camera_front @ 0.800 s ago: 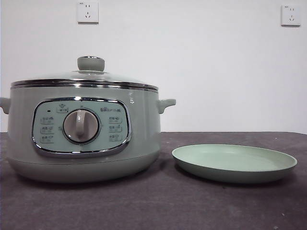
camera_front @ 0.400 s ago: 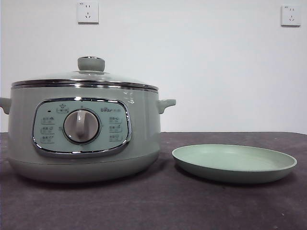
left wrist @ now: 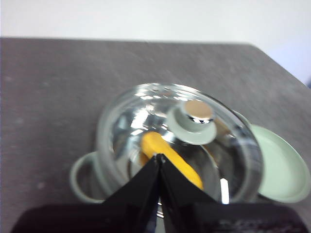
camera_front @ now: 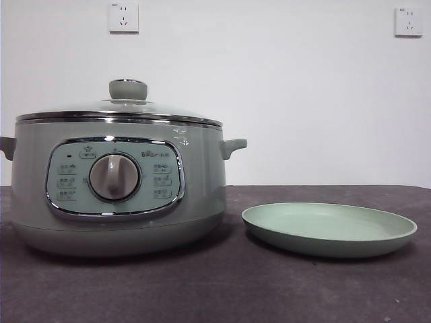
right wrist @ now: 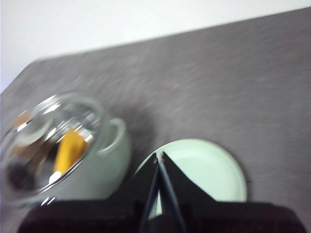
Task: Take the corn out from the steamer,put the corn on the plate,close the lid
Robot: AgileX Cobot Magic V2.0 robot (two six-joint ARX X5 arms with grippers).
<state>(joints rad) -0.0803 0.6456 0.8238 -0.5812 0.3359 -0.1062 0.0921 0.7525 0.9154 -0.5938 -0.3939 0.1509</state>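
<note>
From the front nothing has shifted, the lid (camera_front: 120, 108) still on the steamer (camera_front: 114, 185) beside the bare plate (camera_front: 328, 229); each wrist view shows corn (left wrist: 167, 156) under glass, left tool (left wrist: 159, 158) and right tool (right wrist: 159, 156) pinched narrow, empty, so the task is unstarted.

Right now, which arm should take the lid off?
Left, probably. Its gripper, jaws shut, hangs over the steamer near the lid knob, the corn showing beneath the glass. The right gripper, shut too, is over the plate.
</note>
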